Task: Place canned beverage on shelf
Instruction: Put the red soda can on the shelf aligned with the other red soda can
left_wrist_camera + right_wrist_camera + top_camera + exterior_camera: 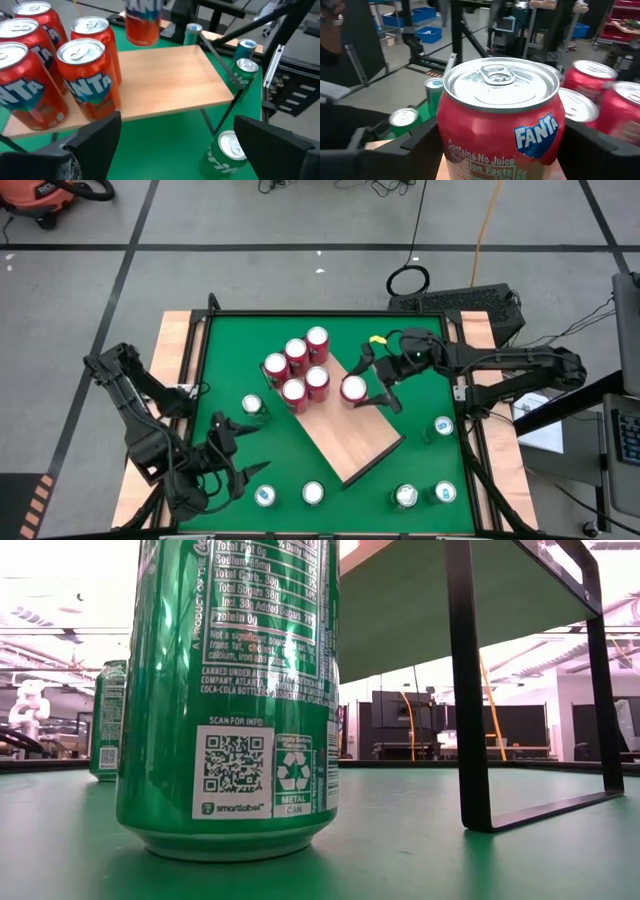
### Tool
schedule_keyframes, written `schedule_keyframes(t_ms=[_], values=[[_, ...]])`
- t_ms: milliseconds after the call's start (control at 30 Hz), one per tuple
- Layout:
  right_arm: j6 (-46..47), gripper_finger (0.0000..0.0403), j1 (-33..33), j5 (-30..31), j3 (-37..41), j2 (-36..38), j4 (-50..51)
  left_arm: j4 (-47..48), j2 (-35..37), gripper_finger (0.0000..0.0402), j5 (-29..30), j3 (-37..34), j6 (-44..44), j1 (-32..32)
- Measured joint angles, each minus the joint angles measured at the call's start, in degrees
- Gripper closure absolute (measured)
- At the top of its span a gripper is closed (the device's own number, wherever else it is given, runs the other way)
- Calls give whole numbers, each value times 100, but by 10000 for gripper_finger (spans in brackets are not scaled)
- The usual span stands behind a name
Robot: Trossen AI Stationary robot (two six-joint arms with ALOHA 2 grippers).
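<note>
High view: right gripper (pixel 366 383) clasps a Fanta can (pixel 353 389) above the shelf (pixel 355 435) (five cans (pixel 298 366) crowd beside); left gripper (pixel 237 448) open.

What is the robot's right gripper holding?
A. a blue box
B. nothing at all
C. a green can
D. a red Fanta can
D: in the right wrist view the red Fanta can sits between the right gripper's two fingers, and from above that gripper is around a red can over the shelf.
</note>
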State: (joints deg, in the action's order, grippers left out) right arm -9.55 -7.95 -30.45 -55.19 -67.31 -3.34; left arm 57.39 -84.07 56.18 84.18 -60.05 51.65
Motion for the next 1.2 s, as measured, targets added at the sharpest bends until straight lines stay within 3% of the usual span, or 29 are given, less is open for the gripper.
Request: schedule_keyframes(t_ms=[133, 367, 467, 600, 633, 767, 967, 1067, 1200], values=[[-85, 103, -314, -201, 3, 0, 8, 87, -22, 18, -21, -52, 312, -107], [-378, 103, -857, -950, 10, -77, 90, 253, 95, 18, 601, -50, 583, -80], [-531, 103, -1051, -1195, 10, -94, 30, 1095, 103, 18, 835, -50, -204, -114], [-673, 101, -1246, -1369, 88, -180, -37, 3221, 177, 18, 907, -53, -2225, -176], [-676, 100, -1290, -1370, 128, -209, -26, 3246, 240, 18, 932, -101, -2421, -190], [-590, 98, -1394, -1458, 299, -367, -372, 2304, 868, 18, 1078, -500, -1329, -222], [-194, 97, -1420, -1499, 489, -575, -1087, 1346, 1377, 18, 1250, -1278, -909, -222], [-207, 97, -1420, -1473, 489, -638, -1186, 416, 1455, 18, 1231, -1607, -414, -217], [-232, 97, -1452, -1480, 482, -789, -1287, -1062, 1451, 18, 1118, -1766, 871, -201]])
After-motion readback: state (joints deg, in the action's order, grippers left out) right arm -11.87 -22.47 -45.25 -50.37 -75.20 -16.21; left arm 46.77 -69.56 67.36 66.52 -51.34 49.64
